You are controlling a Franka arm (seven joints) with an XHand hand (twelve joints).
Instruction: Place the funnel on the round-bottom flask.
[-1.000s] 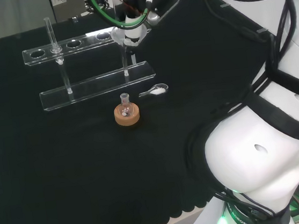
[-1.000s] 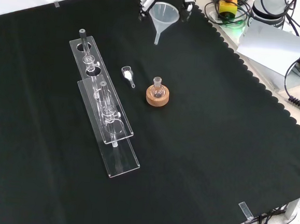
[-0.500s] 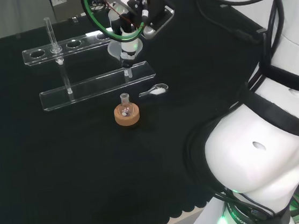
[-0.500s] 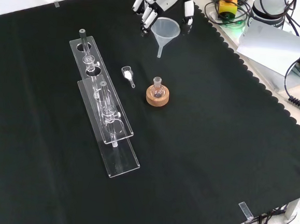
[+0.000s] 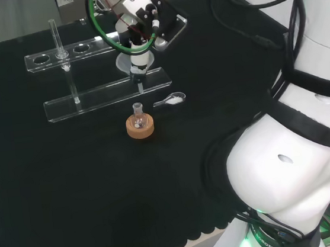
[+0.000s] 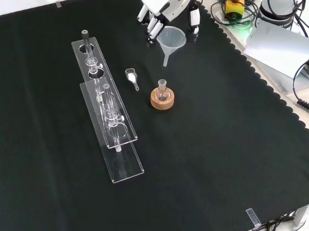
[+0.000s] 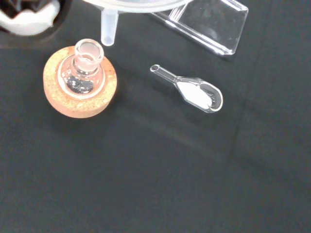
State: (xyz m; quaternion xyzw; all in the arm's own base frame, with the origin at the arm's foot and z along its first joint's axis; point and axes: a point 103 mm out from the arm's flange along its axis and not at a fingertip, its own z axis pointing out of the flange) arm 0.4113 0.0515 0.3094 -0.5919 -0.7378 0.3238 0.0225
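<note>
The robot hand (image 6: 163, 9) grips the funnel (image 6: 171, 39) at the front view's top centre — fingers curled around its rim. The round-bottom flask (image 6: 161, 93) sits lower on its cork ring (image 6: 161, 100), apart from the spout.

From behind and above the arm's base, we look over its white links (image 5: 289, 163) at the black cloth (image 5: 60, 195). From the front, about a quarter turn round, we look down on the same cloth, with the hand (image 6: 163, 4) at the top edge. From the wrist, close up, we look down at a slant. All three views share the round-bottom flask (image 5: 139, 119) on its cork ring (image 6: 161, 100) and the small scoop (image 7: 192, 92).
</note>
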